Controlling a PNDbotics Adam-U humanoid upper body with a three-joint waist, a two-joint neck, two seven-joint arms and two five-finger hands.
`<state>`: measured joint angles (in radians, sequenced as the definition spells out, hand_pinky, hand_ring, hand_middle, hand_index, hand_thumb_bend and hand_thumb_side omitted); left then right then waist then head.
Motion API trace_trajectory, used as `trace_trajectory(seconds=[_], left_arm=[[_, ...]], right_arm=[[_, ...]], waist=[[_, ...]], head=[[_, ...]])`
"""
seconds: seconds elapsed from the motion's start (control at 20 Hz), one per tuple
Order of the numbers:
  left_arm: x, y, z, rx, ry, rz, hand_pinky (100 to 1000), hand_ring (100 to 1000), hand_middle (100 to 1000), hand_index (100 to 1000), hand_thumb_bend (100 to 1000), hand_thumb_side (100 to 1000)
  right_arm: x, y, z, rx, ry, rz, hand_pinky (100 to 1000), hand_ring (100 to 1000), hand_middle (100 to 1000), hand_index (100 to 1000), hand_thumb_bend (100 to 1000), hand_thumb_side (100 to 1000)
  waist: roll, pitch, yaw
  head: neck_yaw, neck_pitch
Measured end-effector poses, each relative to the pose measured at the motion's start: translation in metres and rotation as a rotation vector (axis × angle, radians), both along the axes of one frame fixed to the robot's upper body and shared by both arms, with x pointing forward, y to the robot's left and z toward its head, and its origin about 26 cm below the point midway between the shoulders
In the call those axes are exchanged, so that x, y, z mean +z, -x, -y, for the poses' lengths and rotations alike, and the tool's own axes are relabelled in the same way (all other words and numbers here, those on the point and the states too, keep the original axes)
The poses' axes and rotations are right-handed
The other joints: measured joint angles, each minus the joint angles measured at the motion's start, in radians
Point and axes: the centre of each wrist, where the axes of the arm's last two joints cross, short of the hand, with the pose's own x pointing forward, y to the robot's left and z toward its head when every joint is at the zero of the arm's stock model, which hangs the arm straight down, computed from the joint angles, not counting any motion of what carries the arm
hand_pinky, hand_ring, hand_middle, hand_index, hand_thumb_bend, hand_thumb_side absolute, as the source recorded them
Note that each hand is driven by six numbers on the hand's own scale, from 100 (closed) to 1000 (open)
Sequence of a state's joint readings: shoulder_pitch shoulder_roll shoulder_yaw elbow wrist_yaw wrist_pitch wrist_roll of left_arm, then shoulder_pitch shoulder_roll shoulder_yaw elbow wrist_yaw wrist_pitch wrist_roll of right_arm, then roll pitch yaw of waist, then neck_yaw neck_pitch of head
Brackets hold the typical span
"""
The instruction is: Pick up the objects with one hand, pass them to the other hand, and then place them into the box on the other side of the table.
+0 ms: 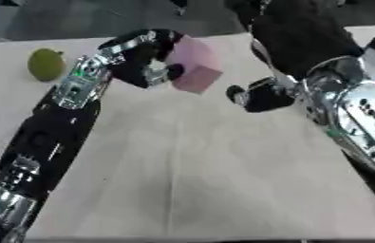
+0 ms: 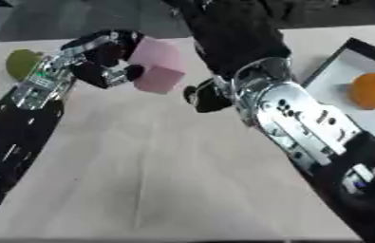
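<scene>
Left eye view: blocky pink cube [image 1: 195, 65].

Both arms are mostly black with bright silver sections. The left arm [image 1: 53, 118] has a long matte black forearm shell, a silver bracket at its lower end, and a silver wrist block carrying a small green light. The left hand [image 1: 140, 57] is black with silver links. The right arm [image 2: 306, 128] shows a broad polished silver plate dotted with dark round screw holes, then black casing. The right hand [image 2: 211, 97] looks black and rounded.
</scene>
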<state>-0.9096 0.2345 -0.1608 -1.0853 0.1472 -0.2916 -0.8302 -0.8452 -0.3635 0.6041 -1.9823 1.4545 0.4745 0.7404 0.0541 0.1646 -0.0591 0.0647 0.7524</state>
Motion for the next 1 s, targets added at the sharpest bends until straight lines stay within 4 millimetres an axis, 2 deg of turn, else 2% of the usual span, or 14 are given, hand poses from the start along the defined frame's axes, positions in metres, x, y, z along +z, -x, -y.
trace_trajectory(seconds=[0.45,1.0], left_arm=[[0.014,0.006,0.019,-0.089,0.021,-0.001,541,377,346,416,100,313],[0.025,0.013,0.030,-0.160,0.036,-0.001,542,377,346,416,100,313]], right_arm=[[-0.004,0.001,-0.002,0.010,-0.101,-0.018,856,857,817,987,554,324],[-0.008,0.002,-0.003,0.023,-0.158,-0.028,851,851,803,980,554,329]], waist=[[0.000,0.000,0.004],[0.001,0.000,0.004]], head=[[-0.016,0.000],[-0.028,0.000]])
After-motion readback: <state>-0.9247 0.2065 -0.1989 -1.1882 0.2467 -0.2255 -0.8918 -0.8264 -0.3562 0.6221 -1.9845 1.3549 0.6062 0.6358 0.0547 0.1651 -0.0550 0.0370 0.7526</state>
